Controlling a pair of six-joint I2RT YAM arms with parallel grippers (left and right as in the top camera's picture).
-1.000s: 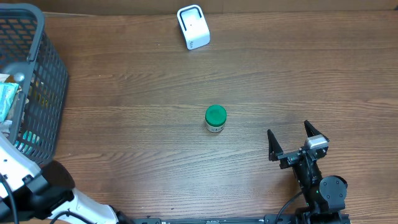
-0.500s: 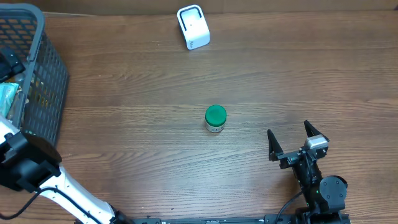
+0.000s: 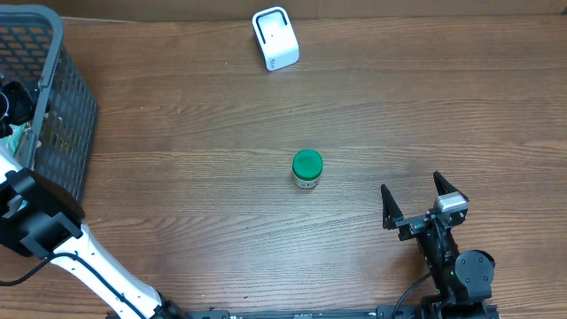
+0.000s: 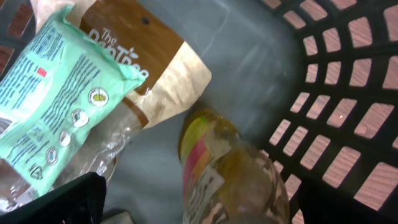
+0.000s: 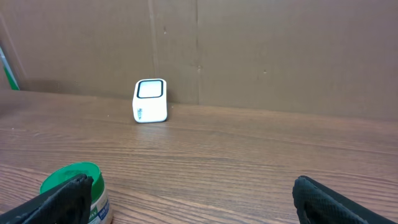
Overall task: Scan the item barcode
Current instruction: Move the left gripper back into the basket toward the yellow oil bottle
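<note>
My left gripper (image 4: 208,208) is down inside the grey basket (image 3: 71,115), open, one finger on each side of a clear bottle (image 4: 230,168) with a yellow and pink label and a gap left on both sides. In the overhead view the left gripper (image 3: 18,102) shows as a dark shape in the basket. A mint-green packet (image 4: 56,93) and a brown-and-cream pouch (image 4: 149,68) lie beside the bottle. The white scanner (image 3: 275,38) stands at the table's far edge. My right gripper (image 3: 410,190) rests open at the front right, holding nothing.
A small jar with a green lid (image 3: 307,168) stands mid-table, behind the right gripper's (image 5: 199,208) left fingertip in the right wrist view. The basket's lattice wall (image 4: 348,93) is close to the left gripper's right finger. A cardboard wall (image 5: 249,50) backs the table.
The left arm has swung up and over the basket, and its gripper has dropped in among the items. The right arm, jar and scanner have not moved.
</note>
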